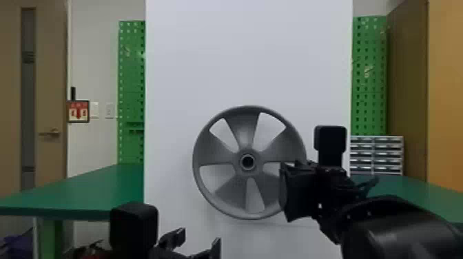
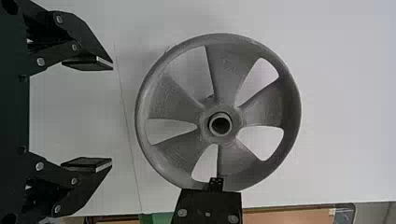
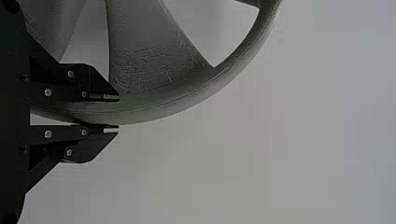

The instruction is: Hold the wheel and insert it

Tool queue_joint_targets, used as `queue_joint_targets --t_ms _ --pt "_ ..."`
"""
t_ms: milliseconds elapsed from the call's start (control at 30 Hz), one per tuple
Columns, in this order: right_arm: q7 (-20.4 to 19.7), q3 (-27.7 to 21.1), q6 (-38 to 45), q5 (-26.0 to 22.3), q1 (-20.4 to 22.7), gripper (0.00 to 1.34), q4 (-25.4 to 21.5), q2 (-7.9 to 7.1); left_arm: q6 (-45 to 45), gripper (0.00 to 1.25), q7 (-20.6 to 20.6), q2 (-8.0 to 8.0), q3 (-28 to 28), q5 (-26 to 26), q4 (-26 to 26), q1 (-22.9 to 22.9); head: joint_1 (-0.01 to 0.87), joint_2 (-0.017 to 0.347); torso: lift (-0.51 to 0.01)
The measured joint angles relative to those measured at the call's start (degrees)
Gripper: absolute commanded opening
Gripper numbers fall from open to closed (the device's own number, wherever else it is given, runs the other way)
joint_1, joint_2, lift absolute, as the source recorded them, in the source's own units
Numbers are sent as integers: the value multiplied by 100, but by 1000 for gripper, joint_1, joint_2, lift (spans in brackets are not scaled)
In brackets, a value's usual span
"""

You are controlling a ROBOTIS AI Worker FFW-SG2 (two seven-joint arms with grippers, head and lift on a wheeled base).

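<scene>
A grey five-spoked wheel [image 1: 225, 151] stands upright before the white panel, its round hub facing the head camera. At the wheel's right side is my right gripper [image 1: 287, 193]. In the right wrist view the right gripper [image 3: 116, 112] is shut on the rim of the wheel [image 3: 154, 109], one finger on each side of it. My left gripper [image 1: 201, 242] is low in the head view, below and left of the wheel. Seen from the left wrist, the left gripper [image 2: 112, 114] has its fingers wide apart with nothing between them, and the wheel [image 2: 177, 98] is beyond them.
A tall white panel [image 1: 248, 62] stands behind the wheel. Green tables [image 1: 93, 189] extend on both sides, with a small drawer cabinet [image 1: 377, 155] at the right and green pegboards [image 1: 370, 75] behind. A door is at the far left.
</scene>
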Motion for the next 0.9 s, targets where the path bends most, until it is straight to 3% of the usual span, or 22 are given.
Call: queue_joint_targets --t_ms 33,167,267,400,900 --pt "-6 1 -7 0 2 600 2 0 0 736 1 0 1 0 0 0 5 118 -477" --pt "-383 3 -14 -26 3 744 7 1 0 735 3 0 2 0 0 0 5 118 -477" --pt "-543 0 -26 -47 1 950 25 1 -1 735 3 0 -1 0 -1 0 5 118 -477" --pt "-701 -33 -75 -48 -3 1338 74 1 -1 735 3 0 1 0 -1 0 5 118 -477" --pt "-262 -84 -154 42 -29 1339 171 0 -1 736 3 0 2 0 2 0 5 118 -477"
